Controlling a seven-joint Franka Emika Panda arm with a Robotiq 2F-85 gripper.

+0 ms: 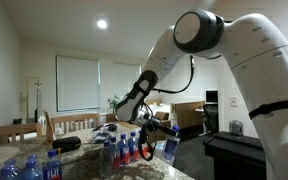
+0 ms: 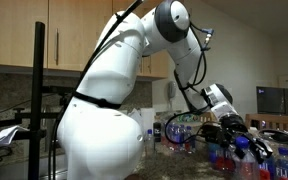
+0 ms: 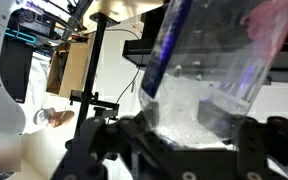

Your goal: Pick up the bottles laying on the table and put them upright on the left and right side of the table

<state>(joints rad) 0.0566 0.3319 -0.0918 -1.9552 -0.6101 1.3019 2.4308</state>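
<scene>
**Exterior views**
- Bench: light speckled top, lower left in an exterior view.
- Blue-banded bottles: several at the near left end of the bench, blue caps uppermost.
- Red-banded bottles: tight upright cluster further right on the bench.
- Claw: just right of that cluster, hanging from the white arm.
- Held bottle: clear, beneath the claw, close to the cluster.
- Black stand: far right.
- Black pole: far left in an exterior view, followed by the arm's white body.
- Claw: right of centre, above red-banded bottles and blue-banded ones.

**Wrist view**
- Held bottle: tilted, with a blue band along its left side.
- Dark fingers: closed against both sides of the held bottle, gripping it.
</scene>
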